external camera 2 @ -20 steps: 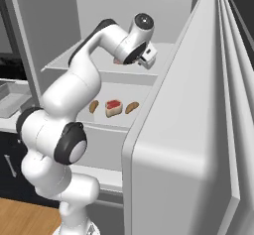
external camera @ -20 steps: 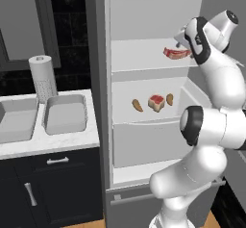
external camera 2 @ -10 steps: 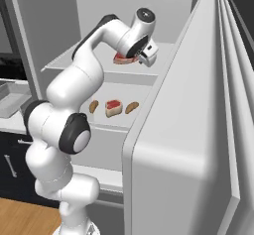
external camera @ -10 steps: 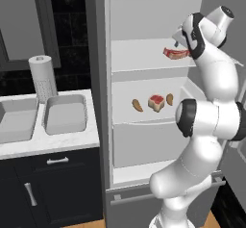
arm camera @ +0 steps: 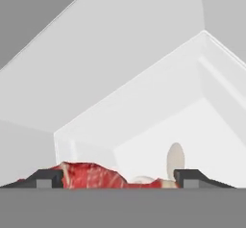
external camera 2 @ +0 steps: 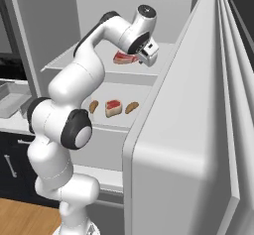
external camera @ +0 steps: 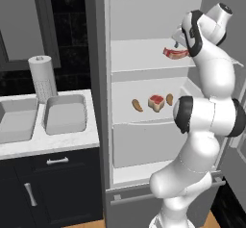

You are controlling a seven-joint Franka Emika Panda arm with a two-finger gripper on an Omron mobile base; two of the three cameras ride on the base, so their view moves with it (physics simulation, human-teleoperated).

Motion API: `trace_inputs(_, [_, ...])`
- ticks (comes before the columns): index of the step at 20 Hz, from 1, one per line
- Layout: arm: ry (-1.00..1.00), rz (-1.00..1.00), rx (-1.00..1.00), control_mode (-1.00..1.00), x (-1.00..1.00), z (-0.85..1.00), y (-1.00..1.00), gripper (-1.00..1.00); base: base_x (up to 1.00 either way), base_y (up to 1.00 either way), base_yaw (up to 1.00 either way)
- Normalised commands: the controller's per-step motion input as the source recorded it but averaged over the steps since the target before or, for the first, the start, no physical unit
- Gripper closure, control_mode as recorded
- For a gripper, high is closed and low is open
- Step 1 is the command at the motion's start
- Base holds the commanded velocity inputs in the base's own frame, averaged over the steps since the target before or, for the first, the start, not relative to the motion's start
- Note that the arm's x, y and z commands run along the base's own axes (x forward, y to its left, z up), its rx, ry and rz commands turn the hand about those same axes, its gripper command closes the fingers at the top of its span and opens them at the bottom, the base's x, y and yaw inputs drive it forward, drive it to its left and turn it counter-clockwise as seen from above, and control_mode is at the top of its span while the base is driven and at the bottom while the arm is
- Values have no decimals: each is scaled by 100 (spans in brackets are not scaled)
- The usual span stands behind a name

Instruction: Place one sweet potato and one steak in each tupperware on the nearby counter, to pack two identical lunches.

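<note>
Both tupperware [external camera: 66, 115] tubs are seen empty; nothing is packed. The gripper [arm camera: 116, 178] is spread around the upper steak [arm camera: 93, 176], apparently unclamped, at 12 o'clock from the second steak [external camera: 156, 102].

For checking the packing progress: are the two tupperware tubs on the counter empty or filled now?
Empty. Both tupperware tubs on the counter show bare grey bottoms, no food inside.

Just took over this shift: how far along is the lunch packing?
Nothing is packed yet: both tupperware tubs on the counter look empty. In hand: the hand straddles the upper-shelf steak, jaws apart either side of it, not gripping. Left: that steak, plus the lower-shelf steak and both sweet potatoes, still in the fridge.
</note>
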Motion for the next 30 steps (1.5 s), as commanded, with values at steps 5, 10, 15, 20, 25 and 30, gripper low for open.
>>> trace_inputs(5, [0,2,0,-100,0,-15,19,-100,0,0,0])
trace_inputs(10, [0,1,0,-100,0,-7,17,-100,0,0,0])
trace_inputs(15, [0,6,0,-100,0,0,30,100,0,0,0])
trace_inputs(20, [0,4,0,-100,0,0,27,100,0,0,0])
trace_inputs(25, [0,0,0,-100,-15,0,16,100,0,0,0])
trace_inputs(30, [-9,0,0,-100,-89,1,0,100,0,0,0])
